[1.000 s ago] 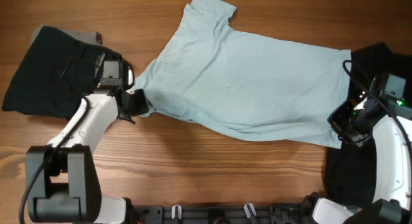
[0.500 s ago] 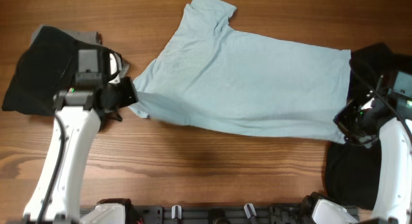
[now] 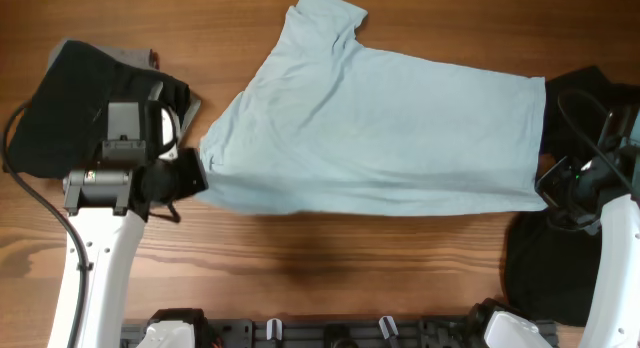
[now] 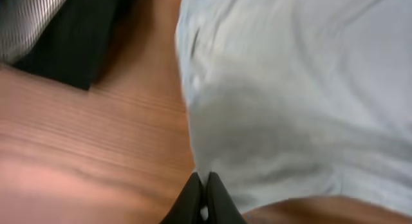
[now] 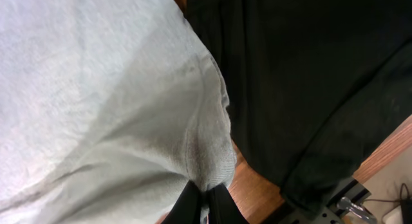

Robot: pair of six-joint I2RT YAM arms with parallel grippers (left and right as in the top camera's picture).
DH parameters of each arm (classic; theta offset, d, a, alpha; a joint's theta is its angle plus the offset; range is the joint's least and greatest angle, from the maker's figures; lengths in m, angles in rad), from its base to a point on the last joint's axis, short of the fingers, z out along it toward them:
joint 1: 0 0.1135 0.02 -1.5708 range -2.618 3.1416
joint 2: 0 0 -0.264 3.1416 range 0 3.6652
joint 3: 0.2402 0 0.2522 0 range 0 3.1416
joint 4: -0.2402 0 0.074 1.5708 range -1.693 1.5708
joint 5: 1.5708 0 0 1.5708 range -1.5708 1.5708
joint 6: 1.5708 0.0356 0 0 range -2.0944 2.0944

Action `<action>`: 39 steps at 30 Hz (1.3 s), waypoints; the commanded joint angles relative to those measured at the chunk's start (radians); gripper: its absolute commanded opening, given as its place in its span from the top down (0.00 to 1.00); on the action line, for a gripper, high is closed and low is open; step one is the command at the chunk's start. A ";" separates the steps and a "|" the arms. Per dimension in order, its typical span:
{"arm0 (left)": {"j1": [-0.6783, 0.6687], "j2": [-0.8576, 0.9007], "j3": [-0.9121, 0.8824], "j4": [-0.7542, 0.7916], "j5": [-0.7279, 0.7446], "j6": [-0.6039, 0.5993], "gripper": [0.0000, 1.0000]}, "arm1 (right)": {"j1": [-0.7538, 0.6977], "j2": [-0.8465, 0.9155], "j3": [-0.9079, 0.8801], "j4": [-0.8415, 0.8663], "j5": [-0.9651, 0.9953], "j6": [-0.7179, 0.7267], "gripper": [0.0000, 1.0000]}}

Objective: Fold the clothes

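Note:
The pale aqua-blue T-shirt [image 3: 380, 128] is stretched across the middle of the table, one sleeve pointing to the far edge. My left gripper [image 3: 197, 175] is shut on its near-left corner; in the left wrist view the fingers [image 4: 205, 197] pinch the T-shirt [image 4: 290, 89]. My right gripper [image 3: 545, 193] is shut on its near-right corner; in the right wrist view the fingers [image 5: 205, 208] pinch the T-shirt's hem [image 5: 96, 102]. The near edge hangs raised between the two grippers. A black garment with grey lining [image 3: 80, 108] lies at the left. Another black garment [image 3: 545, 268] lies at the right.
The right black garment also fills the right wrist view [image 5: 309, 76], next to the table's front edge and a metal rail [image 5: 347, 208]. The left black garment shows in the left wrist view [image 4: 77, 37]. Bare wood table [image 3: 330, 268] lies in front of the T-shirt.
Both arms have lifted and drawn apart, the left one leftward and the right one rightward. The T-shirt's near edge has pulled straight and taut between them.

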 commanded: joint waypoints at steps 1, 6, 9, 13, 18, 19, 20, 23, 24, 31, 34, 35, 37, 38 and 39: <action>0.004 -0.013 0.006 -0.068 0.005 -0.058 0.96 | -0.004 0.005 0.015 0.007 0.033 -0.005 0.96; 0.004 -0.014 0.006 -0.102 0.004 -0.079 0.96 | -0.004 0.005 0.015 0.013 0.033 -0.005 0.96; 0.004 -0.014 0.006 0.049 0.046 -0.036 0.96 | -0.004 0.007 0.015 0.037 0.034 -0.002 0.96; -0.002 -0.002 0.006 0.432 0.257 -0.015 0.96 | -0.004 0.033 0.015 0.067 0.059 0.028 0.96; -0.062 0.092 0.006 0.631 0.260 -0.002 0.96 | -0.005 0.097 0.015 0.087 0.090 0.051 0.96; -0.072 0.114 0.006 0.647 0.260 0.000 0.96 | -0.005 0.109 0.015 0.092 0.090 0.053 0.96; -0.082 0.137 0.006 0.662 0.260 0.000 0.96 | -0.005 0.119 0.015 0.096 0.090 0.059 0.96; -0.103 0.209 0.006 0.711 0.260 0.000 0.96 | -0.013 0.146 0.015 0.116 0.090 0.077 0.96; -0.104 0.228 0.006 0.730 0.260 0.000 0.96 | -0.027 0.152 0.015 0.126 0.090 0.077 0.96; -0.104 0.315 0.006 0.838 0.256 0.003 0.96 | -0.118 0.177 0.015 0.156 0.048 0.061 0.96; -0.105 0.338 0.006 0.879 0.256 0.004 0.96 | -0.118 0.177 0.013 0.163 0.024 0.047 0.96; -0.104 0.349 0.006 0.898 0.256 0.004 0.96 | -0.118 0.177 0.013 0.166 0.021 0.047 0.96; -0.105 0.367 0.006 0.930 0.256 0.004 0.96 | -0.118 0.177 0.013 0.180 0.021 0.047 0.96; -0.105 0.376 0.006 0.940 0.255 0.004 0.96 | -0.118 0.177 0.013 0.184 0.019 0.047 0.96; -0.105 0.385 0.006 0.946 0.251 0.004 0.96 | -0.118 0.177 0.013 0.188 0.014 0.046 0.96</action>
